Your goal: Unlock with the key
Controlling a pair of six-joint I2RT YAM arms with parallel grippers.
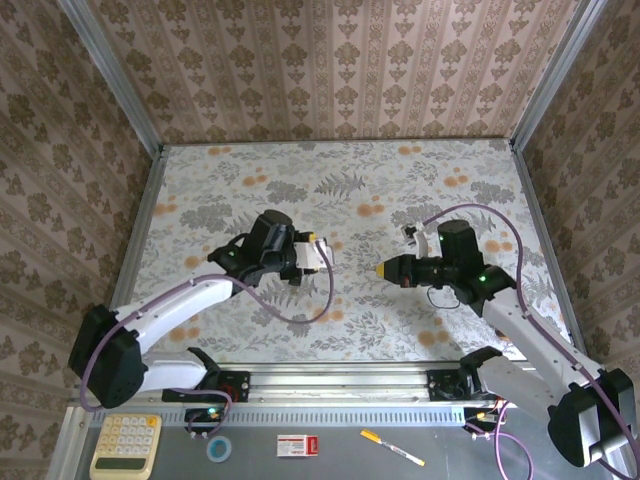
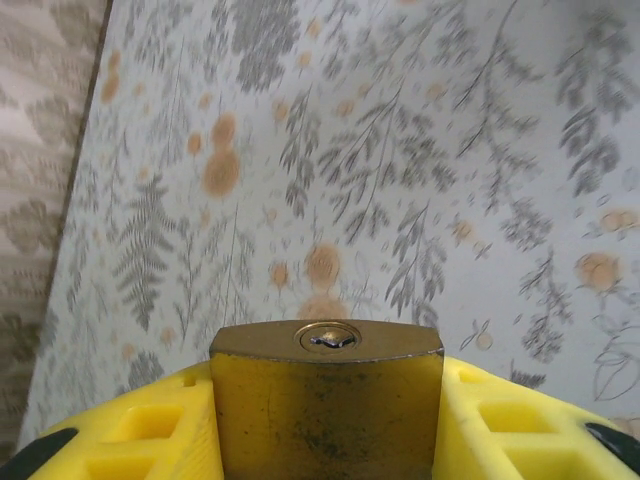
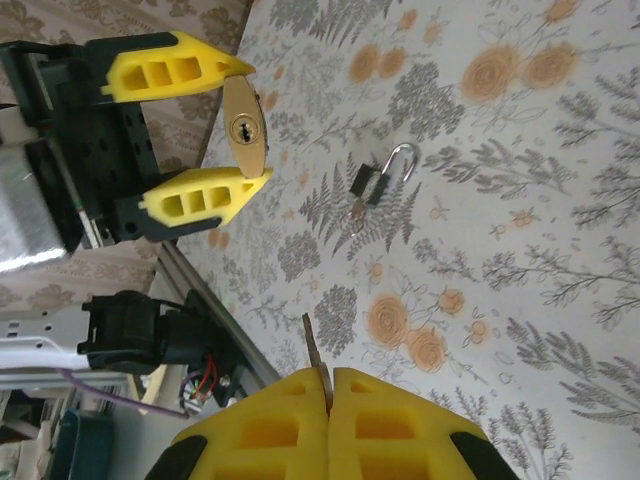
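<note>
A brass padlock is clamped by its sides in my left gripper, which is shut on it. Its keyhole faces outward. In the right wrist view the padlock sits between the left gripper's yellow fingers, keyhole turned toward me. My right gripper is shut on the key. Only its thin metal blade sticks out from the pads, and its head is hidden. From above, the right gripper points left at the left gripper, a short gap apart, both above the table.
A small black padlock with an open silvery shackle lies on the floral table, ahead of the right gripper. The metal front rail runs near the arm bases. Patterned walls close in the back and sides.
</note>
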